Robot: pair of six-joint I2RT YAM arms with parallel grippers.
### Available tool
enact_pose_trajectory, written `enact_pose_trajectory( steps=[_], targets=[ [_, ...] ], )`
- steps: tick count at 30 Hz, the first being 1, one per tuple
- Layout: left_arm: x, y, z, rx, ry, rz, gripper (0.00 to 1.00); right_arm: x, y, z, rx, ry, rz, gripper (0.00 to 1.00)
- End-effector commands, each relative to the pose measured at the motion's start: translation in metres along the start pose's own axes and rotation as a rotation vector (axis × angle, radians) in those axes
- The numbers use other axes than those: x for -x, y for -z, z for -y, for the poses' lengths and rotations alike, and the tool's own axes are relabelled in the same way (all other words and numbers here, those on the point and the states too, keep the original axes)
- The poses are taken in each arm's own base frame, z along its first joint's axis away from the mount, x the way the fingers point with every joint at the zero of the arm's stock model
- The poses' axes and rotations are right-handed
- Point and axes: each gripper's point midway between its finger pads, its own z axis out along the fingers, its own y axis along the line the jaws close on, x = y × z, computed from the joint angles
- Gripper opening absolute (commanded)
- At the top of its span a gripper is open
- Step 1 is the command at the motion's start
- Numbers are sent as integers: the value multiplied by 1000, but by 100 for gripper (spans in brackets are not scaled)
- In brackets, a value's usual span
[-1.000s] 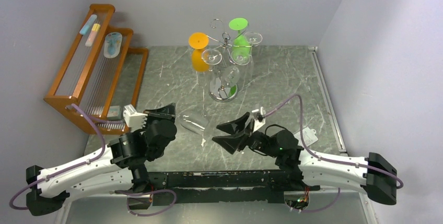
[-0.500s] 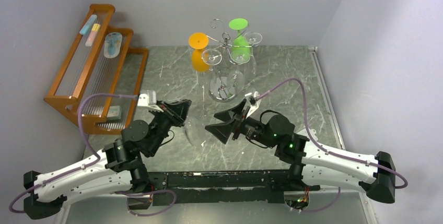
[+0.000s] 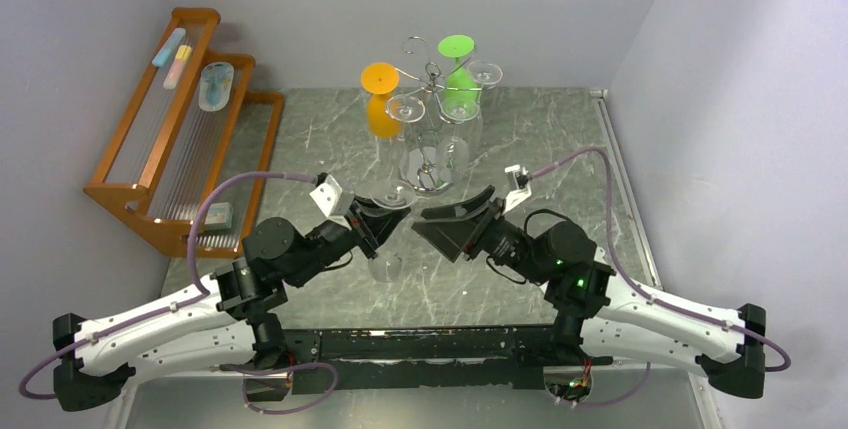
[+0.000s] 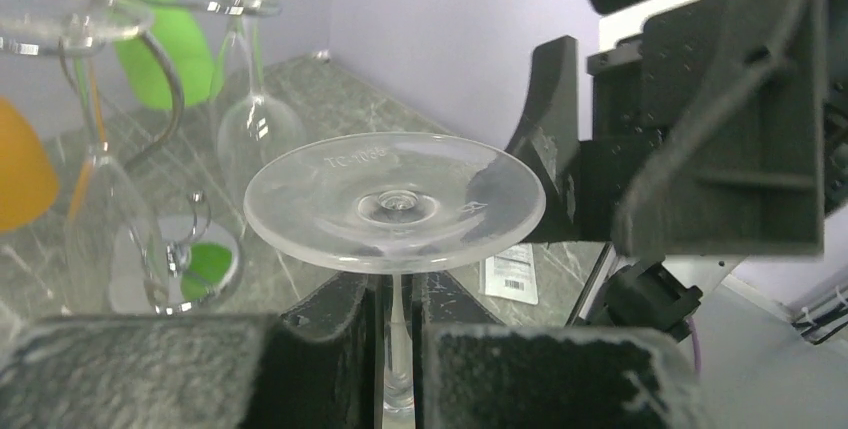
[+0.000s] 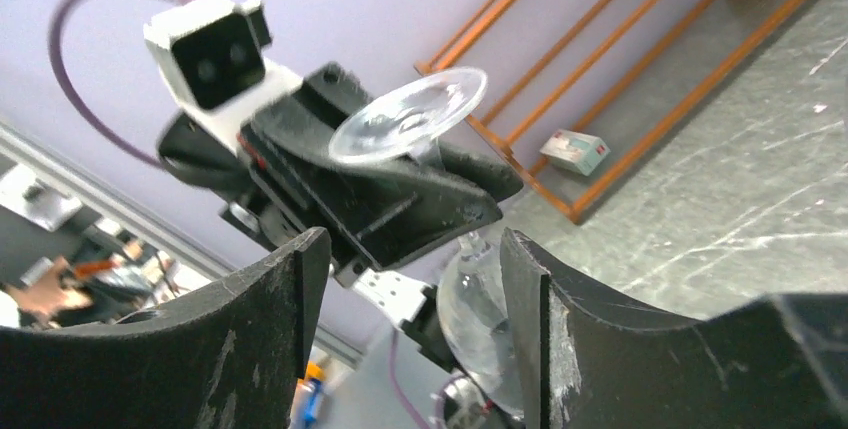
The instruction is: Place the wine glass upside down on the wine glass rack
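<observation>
My left gripper (image 3: 384, 226) is shut on the stem of a clear wine glass (image 3: 385, 267), held upside down above the table, foot (image 3: 386, 199) up and bowl down. In the left wrist view the stem (image 4: 398, 334) sits between my fingers under the round foot (image 4: 395, 199). My right gripper (image 3: 452, 221) is open and empty, just right of the glass; in its wrist view the bowl (image 5: 478, 314) shows between its fingers, untouched. The chrome wine glass rack (image 3: 432, 77) stands behind, round base (image 3: 425, 181) on the table, with orange (image 3: 380, 99), green (image 3: 460, 74) and clear glasses hanging.
A brown wooden stepped rack (image 3: 175, 119) with a few small items stands at the back left, a small box (image 3: 218, 214) at its foot. A white label (image 4: 510, 274) lies on the marble table. Walls close in at back, left and right.
The glass was tilted sideways in my left gripper above the table; my left gripper has lifted it higher and turned it foot up, moving right and back. My right gripper has moved back beside it.
</observation>
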Motion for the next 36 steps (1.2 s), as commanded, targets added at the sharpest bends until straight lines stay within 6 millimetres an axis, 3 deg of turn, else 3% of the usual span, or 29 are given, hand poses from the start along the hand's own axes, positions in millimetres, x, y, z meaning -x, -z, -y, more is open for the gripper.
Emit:
enact_pose_trajectory(
  steps=[1, 4, 10, 15, 24, 29, 32, 34, 36],
  targets=[
    [35, 2, 24, -147, -123, 145, 5, 19, -2, 5, -145, -204, 38, 65],
    [34, -1, 27, -169, -150, 152, 5, 11, -7, 12, -228, -305, -1, 63],
    [33, 0, 27, -178, -163, 189, 5, 11, -10, -2, -189, -423, -18, 60],
    [23, 4, 26, -193, -186, 180, 5, 6, -10, 2, -218, -518, -14, 57],
    [13, 11, 22, -208, -292, 175, 5, -20, -20, 12, -304, -604, -110, 32],
    [7, 17, 20, -220, -317, 166, 5, -29, -19, 20, -320, -643, -105, 23],
    [1, 21, 18, -215, -309, 155, 6, -31, -22, 18, -276, -658, -95, 4],
    [-1, 22, 12, -182, -279, 136, 18, -33, -25, 19, -271, -669, -95, 0],
    [-4, 22, -1, -99, -203, 96, 39, -34, -26, 22, -270, -674, -82, 0]
  ],
)
